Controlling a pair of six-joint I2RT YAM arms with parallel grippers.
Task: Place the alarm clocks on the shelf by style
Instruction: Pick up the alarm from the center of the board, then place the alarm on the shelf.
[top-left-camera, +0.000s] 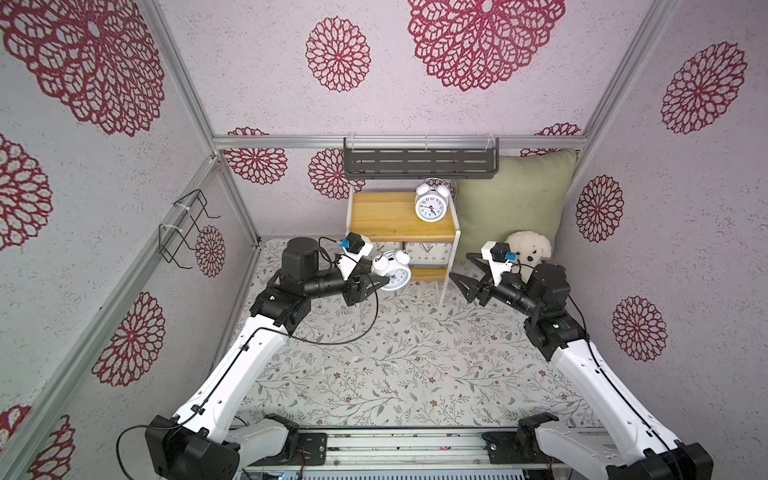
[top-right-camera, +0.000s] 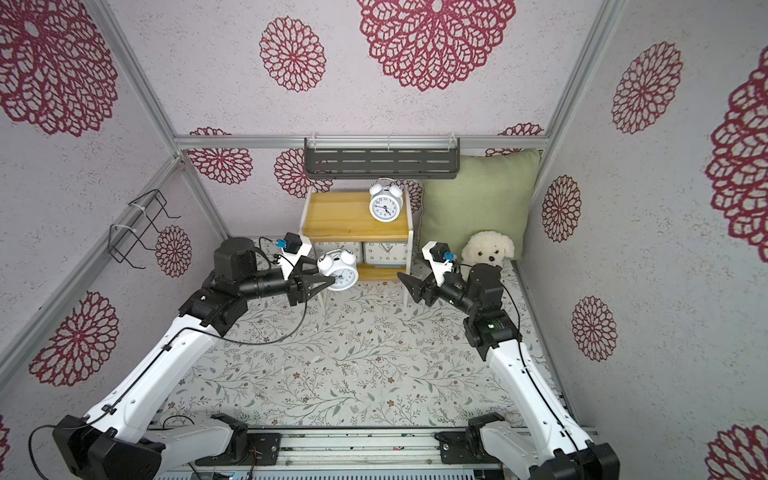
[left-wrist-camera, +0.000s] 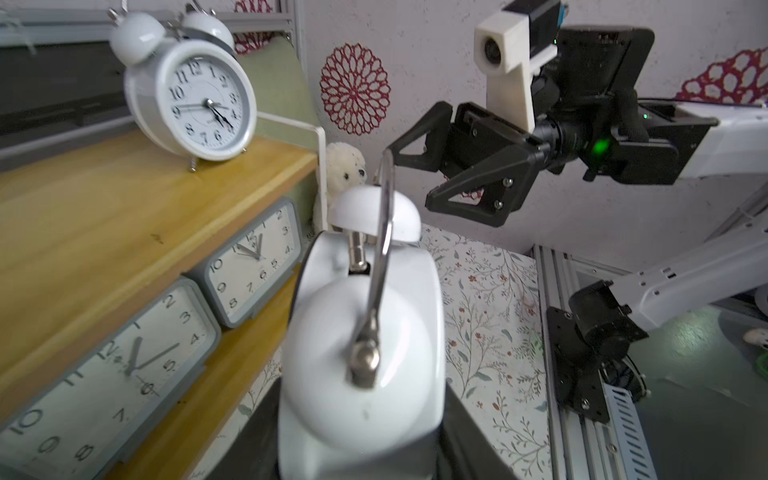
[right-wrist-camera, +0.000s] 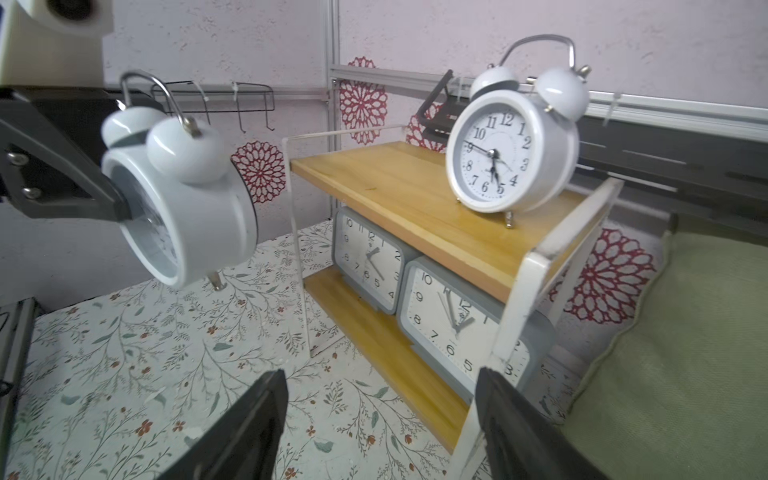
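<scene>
Left gripper (top-left-camera: 380, 272) is clamped on a white twin-bell clock (top-left-camera: 395, 275), holding it in the air just off the shelf's (top-left-camera: 386, 218) front left corner. Right gripper (top-left-camera: 459, 266) hangs with jaws wide apart, empty, near the right leg. A second twin-bell clock (top-left-camera: 431, 205) stands on the top board. Two grey clocks (right-wrist-camera: 368, 259) (right-wrist-camera: 457, 328) sit side by side below.

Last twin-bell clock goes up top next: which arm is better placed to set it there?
Left. The left pincer grips the twin-bell clock, held in the air close to the bare half of the top board. The right pincer stands open and empty.
</scene>
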